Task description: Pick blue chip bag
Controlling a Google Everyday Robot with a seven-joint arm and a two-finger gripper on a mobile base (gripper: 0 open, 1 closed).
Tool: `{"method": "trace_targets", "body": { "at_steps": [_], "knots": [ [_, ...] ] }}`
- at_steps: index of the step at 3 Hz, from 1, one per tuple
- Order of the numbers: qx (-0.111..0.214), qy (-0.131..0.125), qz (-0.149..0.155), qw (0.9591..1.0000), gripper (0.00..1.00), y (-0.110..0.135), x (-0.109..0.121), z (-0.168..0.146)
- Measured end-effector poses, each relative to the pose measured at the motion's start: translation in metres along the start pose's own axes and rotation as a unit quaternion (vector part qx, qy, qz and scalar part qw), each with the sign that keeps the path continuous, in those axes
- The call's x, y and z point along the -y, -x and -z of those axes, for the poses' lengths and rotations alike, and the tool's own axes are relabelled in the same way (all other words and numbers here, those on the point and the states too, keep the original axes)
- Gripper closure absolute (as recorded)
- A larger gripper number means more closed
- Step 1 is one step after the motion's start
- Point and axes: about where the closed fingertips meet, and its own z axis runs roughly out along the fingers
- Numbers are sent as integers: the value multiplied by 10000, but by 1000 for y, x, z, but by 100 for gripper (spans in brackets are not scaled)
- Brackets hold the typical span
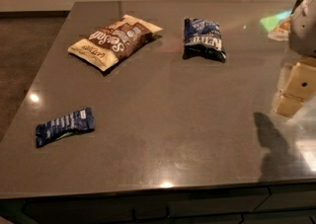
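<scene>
The blue chip bag (pixel 204 38) is a puffy navy bag with large white lettering. It lies on the dark grey table (pixel 163 119), at the back and a little right of centre. My gripper (pixel 296 92) hangs at the right edge of the view, over the table's right side. It is well to the right of the bag and nearer the front, apart from it and holding nothing that I can see. Its shadow falls on the table below it.
A larger brown-and-cream bag (pixel 114 40) lies at the back left, to the left of the blue chip bag. A small flat blue wrapper (pixel 64 126) lies at the front left. The table's front edge runs along the bottom. Floor shows beyond the left edge.
</scene>
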Motion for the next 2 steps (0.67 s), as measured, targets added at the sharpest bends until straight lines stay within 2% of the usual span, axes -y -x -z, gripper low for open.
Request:
{"method": "trace_targets", "body": {
  "at_steps": [2],
  "knots": [
    [13,15,-51,10000,0,7,8,-3]
  ]
}}
